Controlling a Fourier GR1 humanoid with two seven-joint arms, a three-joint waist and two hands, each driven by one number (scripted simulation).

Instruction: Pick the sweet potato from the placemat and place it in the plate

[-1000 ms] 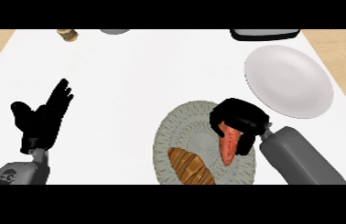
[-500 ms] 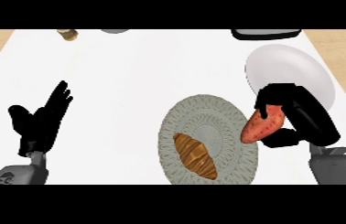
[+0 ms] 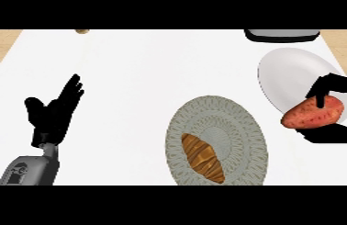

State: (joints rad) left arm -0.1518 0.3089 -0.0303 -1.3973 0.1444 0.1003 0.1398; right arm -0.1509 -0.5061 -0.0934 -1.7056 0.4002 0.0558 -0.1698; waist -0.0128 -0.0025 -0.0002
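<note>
My right hand [image 3: 328, 110], at three o'clock, curls around the sweet potato [image 3: 312, 115], holding it at the plate [image 3: 288, 77] rim for placement; left hand [image 3: 53, 112] rests spread.

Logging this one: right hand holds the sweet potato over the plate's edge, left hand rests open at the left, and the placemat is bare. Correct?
Not quite. In the head view the placemat is not bare: a croissant lies on it. The rest holds: the right hand is curled round the sweet potato at the lower edge of the plate, and the left hand rests open at the left.
</note>
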